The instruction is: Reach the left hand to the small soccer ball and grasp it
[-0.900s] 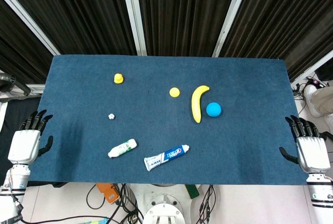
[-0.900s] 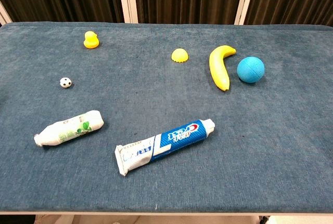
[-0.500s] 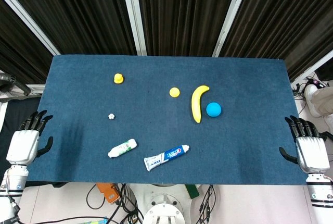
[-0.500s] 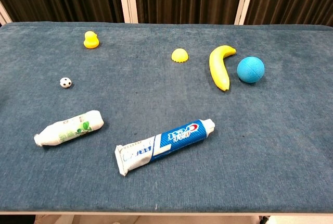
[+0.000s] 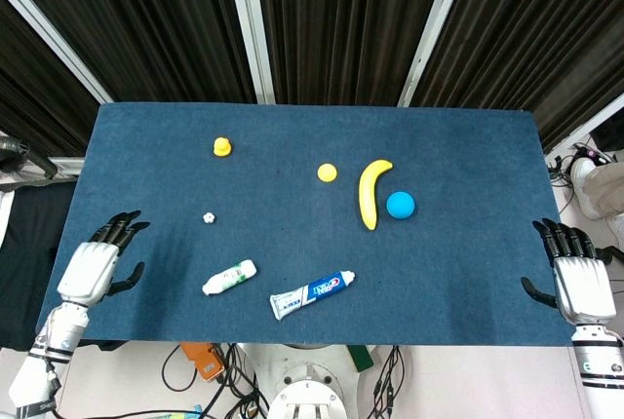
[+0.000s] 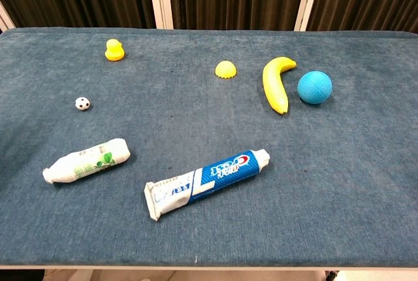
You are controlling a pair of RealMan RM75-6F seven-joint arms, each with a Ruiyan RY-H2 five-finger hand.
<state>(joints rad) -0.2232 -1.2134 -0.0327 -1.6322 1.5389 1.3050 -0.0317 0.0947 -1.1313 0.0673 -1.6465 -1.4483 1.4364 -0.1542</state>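
Observation:
The small soccer ball [image 5: 209, 217] [image 6: 82, 103], white with black patches, lies on the blue table left of centre. My left hand [image 5: 93, 265] hovers over the table's near left corner, fingers apart and empty, well to the left of and nearer than the ball. My right hand [image 5: 578, 278] stays off the table's right edge, fingers spread, holding nothing. Neither hand shows in the chest view.
A white tube [image 5: 229, 277] and a toothpaste tube [image 5: 312, 293] lie near the front. A yellow duck [image 5: 222, 147] sits at the back left. A yellow half-ball [image 5: 327, 172], a banana [image 5: 370, 192] and a blue ball [image 5: 401, 205] lie to the right.
My left hand has moved from beside the table's left edge inward over its near left corner, toward the ball. The right hand and the objects have not moved.

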